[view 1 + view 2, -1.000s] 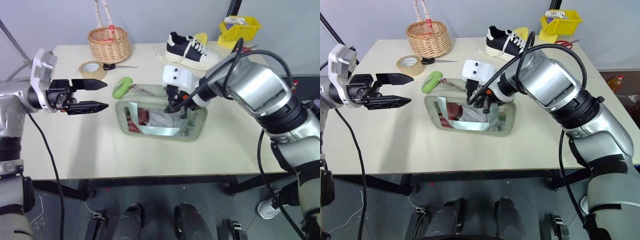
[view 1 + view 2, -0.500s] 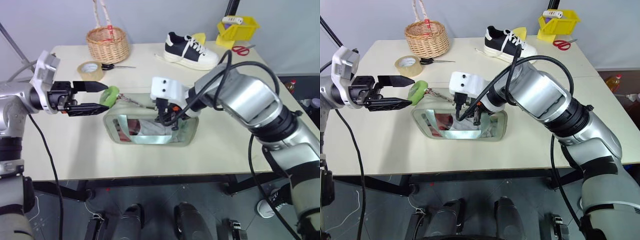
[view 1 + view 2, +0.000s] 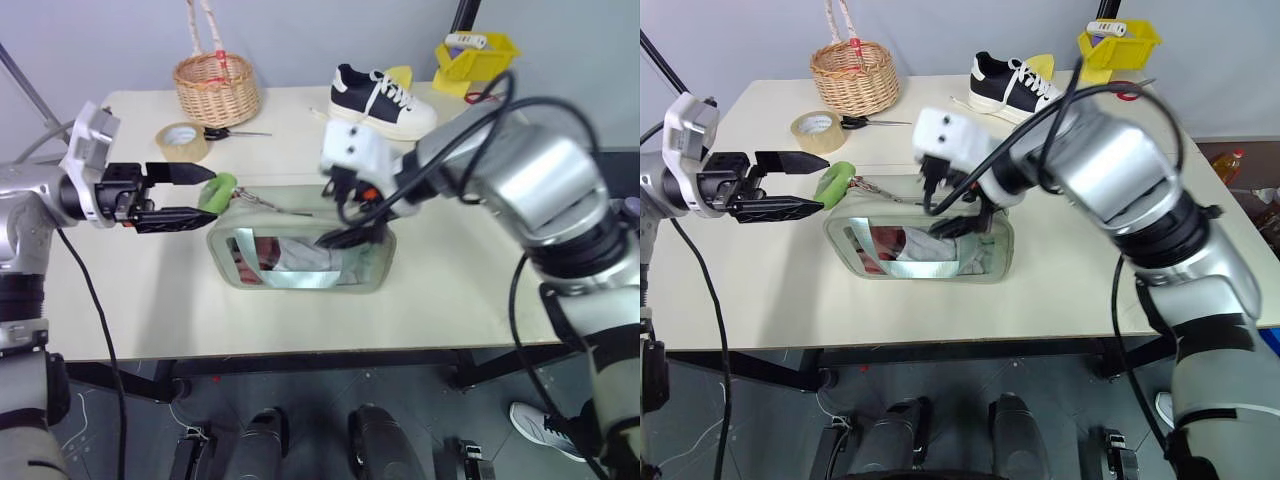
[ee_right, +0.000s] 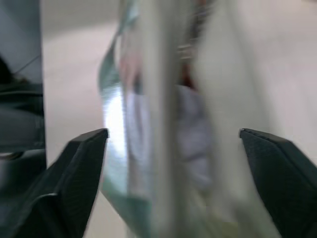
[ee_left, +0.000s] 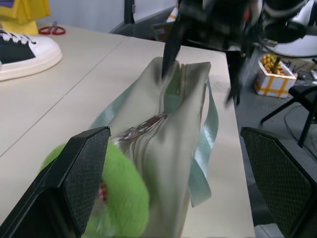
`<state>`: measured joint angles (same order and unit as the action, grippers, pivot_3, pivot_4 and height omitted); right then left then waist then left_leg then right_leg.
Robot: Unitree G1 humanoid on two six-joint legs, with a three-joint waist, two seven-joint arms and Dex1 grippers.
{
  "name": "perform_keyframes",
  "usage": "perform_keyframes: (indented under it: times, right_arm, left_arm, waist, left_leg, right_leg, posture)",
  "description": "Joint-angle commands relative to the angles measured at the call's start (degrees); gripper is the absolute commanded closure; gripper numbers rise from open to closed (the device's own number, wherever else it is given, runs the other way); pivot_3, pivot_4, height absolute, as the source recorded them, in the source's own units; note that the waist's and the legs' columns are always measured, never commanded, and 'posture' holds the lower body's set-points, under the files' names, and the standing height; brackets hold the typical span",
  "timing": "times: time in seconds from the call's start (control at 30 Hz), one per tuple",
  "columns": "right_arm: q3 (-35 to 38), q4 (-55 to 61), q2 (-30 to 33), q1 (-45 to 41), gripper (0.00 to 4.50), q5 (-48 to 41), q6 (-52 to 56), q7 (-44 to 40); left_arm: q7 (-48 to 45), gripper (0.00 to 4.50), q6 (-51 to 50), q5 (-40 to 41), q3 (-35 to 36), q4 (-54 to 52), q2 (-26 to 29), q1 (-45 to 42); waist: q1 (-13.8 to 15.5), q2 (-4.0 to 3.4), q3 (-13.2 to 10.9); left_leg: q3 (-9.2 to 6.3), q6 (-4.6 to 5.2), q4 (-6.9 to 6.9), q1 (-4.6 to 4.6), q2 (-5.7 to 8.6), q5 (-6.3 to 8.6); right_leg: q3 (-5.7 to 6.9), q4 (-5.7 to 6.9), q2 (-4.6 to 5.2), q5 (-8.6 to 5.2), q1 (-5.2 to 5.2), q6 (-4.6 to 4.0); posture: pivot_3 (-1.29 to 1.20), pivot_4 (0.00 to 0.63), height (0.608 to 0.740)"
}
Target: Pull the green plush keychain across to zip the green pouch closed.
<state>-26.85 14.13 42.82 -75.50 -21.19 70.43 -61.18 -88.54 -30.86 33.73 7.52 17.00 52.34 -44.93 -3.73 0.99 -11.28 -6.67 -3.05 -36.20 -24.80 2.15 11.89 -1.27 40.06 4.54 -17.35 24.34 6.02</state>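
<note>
Near the middle of the bench [image 3: 130, 300], a bit toward its left edge, the green pouch [image 3: 305, 255] is stood up on its long side with the clear window facing the front edge. Its long axis, and the zip line along the top, can be seen running left to right, parallel to that front edge. The green plush keychain [image 3: 219, 190] is found at the pouch's left end, hanging off a short chain from the zip.

The left gripper [image 3: 205, 193] is held level at the same height, pointing right, jaws wide apart, and the fuzzy ring is sat right between the fingertips or just touching them; in the left wrist view it is pretty much against one pad [image 5: 84, 173]. So the left arm is clearly the nearer one. The pull is judged to be needed toward the right, straight along the zip.

The right gripper [image 3: 965, 215] is seen over the pouch's right half, jaws spread, nothing gripped; whether the top edge is touched can't be told because of blur.

Count: one pouch, one keychain, one basket [image 3: 218, 85], one tape roll [image 3: 184, 139], one shoe [image 3: 383, 100], one yellow bin [image 3: 475, 55], two pairs of scissors (one by the basket, one by the bin).
</note>
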Motion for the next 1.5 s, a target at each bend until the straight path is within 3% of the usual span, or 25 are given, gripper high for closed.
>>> perform_keyframes:
  times: [0.03,0.27,0.57,0.7,0.9,1.2,1.5]
  right_arm:
    - [4.02,2.82,4.41,-0.18,0.13,-1.27,-0.42,-1.69]
    - [6.94,6.43,9.69,7.77,0.13,-0.78,-4.31,-1.33]
    - [10.25,9.87,10.08,14.75,0.13,-1.41,-6.15,0.97]
    - [8.95,10.52,10.92,18.49,1.39,0.95,-8.23,2.41]
    - [9.34,9.89,9.53,19.05,4.48,0.85,-7.66,4.08]
    - [9.07,9.41,8.57,18.68,4.48,0.24,-4.54,5.89]
    - [9.09,9.47,8.44,18.15,4.48,0.10,-4.15,6.36]
  left_arm:
    - [-0.39,0.00,1.15,-0.52,0.43,0.50,0.54,-1.80]
    - [-0.67,0.00,2.01,-1.61,0.04,2.48,0.15,-2.35]
    - [-0.61,0.00,2.26,-2.56,0.34,2.84,0.48,-1.71]
    - [-0.38,0.00,2.22,-2.99,0.58,2.85,0.94,-1.06]
    - [2.46,0.00,3.51,-5.45,1.06,6.84,0.92,-1.54]
    - [7.76,0.00,6.57,-9.58,0.39,15.88,-1.24,-3.84]
    - [11.27,0.00,2.07,-10.88,-0.54,26.47,-6.04,-10.50]
  waist:
    - [0.04,0.00,0.00]
    - [-0.21,0.00,0.00]
    - [-0.09,0.00,0.00]
    - [-0.04,0.01,0.01]
    - [-0.16,0.01,0.00]
    - [-0.09,0.01,0.01]
    - [-0.17,0.02,0.02]
  left_leg:
    - [0.00,0.00,0.00,0.00,0.00,0.00]
    - [0.04,0.00,0.02,0.00,0.01,0.00]
    - [0.03,0.00,0.01,0.00,-0.02,0.00]
    - [0.02,0.00,0.01,0.00,-0.02,0.00]
    - [0.03,0.00,0.01,0.00,-0.02,0.00]
    - [0.02,0.00,-0.01,0.00,-0.01,0.00]
    - [0.03,0.00,-0.02,0.00,0.03,0.00]
  right_leg:
    - [0.00,0.00,0.00,0.00,0.00,0.00]
    - [-0.01,0.00,-0.03,0.00,0.01,0.00]
    - [-0.02,0.01,-0.01,0.00,0.01,0.00]
    - [-0.02,0.00,0.00,0.00,0.00,0.00]
    - [-0.02,0.01,-0.02,0.00,0.00,0.00]
    - [-0.02,0.01,-0.01,0.00,0.00,0.00]
    - [-0.01,0.02,-0.02,0.00,0.00,0.00]
  posture:
    - [0.00,0.150,0.695]
    - [0.00,0.150,0.695]
    - [0.00,0.150,0.695]
    - [0.00,0.150,0.695]
    - [0.00,0.150,0.695]
    - [0.00,0.150,0.695]
    - [0.00,0.150,0.695]
